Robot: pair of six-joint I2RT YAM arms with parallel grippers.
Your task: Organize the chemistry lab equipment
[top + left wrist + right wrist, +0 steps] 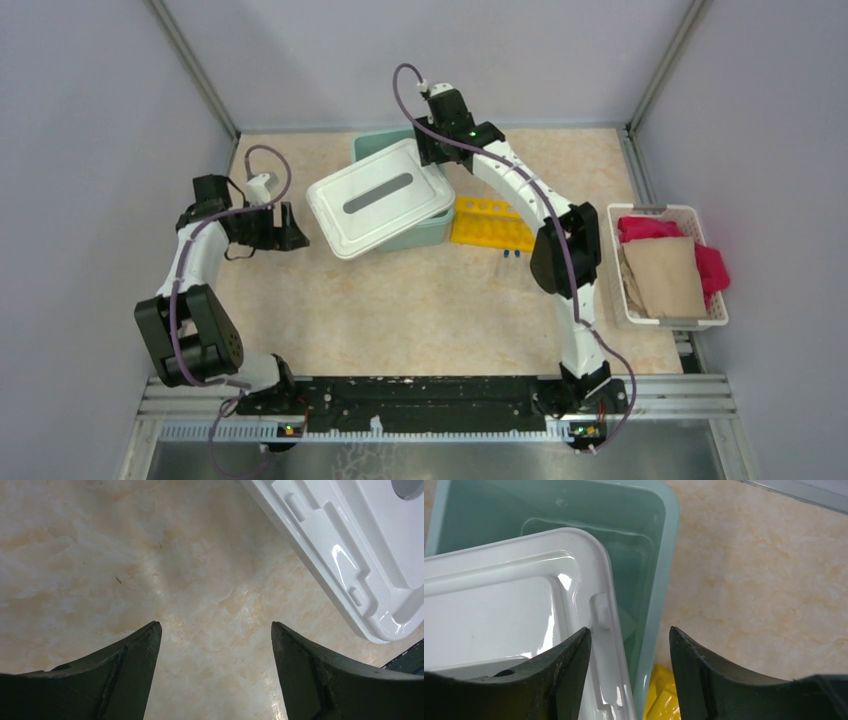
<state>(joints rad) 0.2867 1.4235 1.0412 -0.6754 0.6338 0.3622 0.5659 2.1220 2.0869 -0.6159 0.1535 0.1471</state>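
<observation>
A yellow holed rack [488, 224] lies on the table just right of a teal bin [368, 146]; its corner shows in the right wrist view [661, 696]. Two small blue caps [510, 254] show at the rack's front edge. A white lid [378, 197] lies askew on the bin. My right gripper [440, 160] is open and empty above the bin's right rear corner, its jaws [629, 632] astride the lid's edge [499, 610] and the bin wall [659, 540]. My left gripper [298, 230] is open and empty over bare table [216, 630], just left of the lid [350, 545]. The glass cups and squeeze bottle are out of view.
A white basket [665, 212] with pink and brown cloths stands at the right edge of the table. Grey walls enclose the table on three sides. The right arm arches over the yellow rack.
</observation>
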